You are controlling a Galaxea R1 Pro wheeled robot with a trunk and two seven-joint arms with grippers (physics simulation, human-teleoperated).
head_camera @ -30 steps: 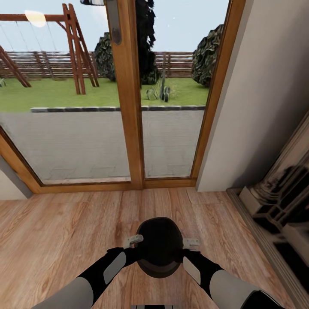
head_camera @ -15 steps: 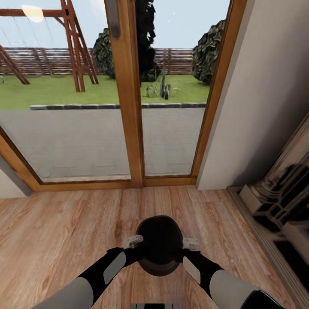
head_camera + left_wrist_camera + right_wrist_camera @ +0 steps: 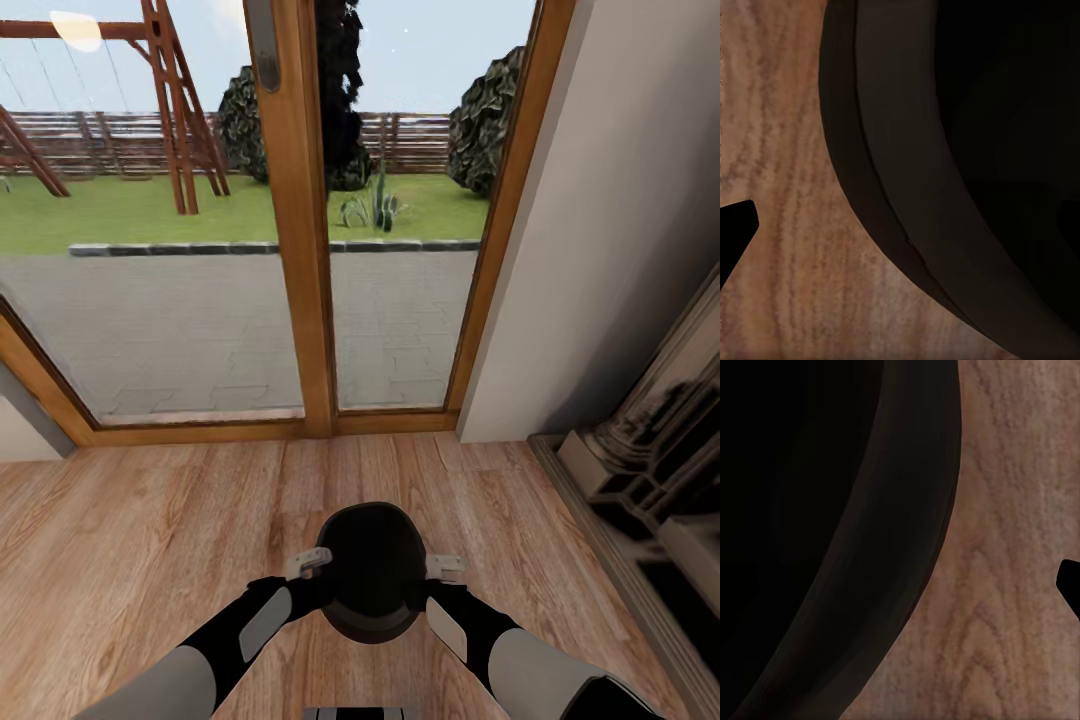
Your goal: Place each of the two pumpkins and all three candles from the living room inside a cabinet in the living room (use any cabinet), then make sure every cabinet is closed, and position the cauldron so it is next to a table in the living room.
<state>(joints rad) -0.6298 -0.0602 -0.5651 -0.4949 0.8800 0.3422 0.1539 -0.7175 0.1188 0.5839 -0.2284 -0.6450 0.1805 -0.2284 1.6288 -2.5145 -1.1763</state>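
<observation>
The cauldron [image 3: 372,570], a round black pot with a wide mouth, stands in front of me on the wooden floor [image 3: 140,540]. My left gripper [image 3: 312,563] is at its left side and my right gripper [image 3: 443,566] at its right side, both open around the rim. Up close, the left wrist view has the cauldron's dark rim [image 3: 967,150] curving over the floorboards, and the right wrist view has the same rim [image 3: 817,525]. A dark fingertip [image 3: 733,232] stands outside the pot's wall. The pumpkins, candles, cabinet and table are out of view.
Straight ahead are tall glass doors in a brown wooden frame [image 3: 300,250], with a patio and garden beyond. A pale wall [image 3: 610,230] rises at the right. A dark ornate fireplace surround [image 3: 650,470] lines the floor's right edge.
The whole picture has shifted very slightly, so the camera has moved a touch. The cauldron stays on the floor between both grippers.
</observation>
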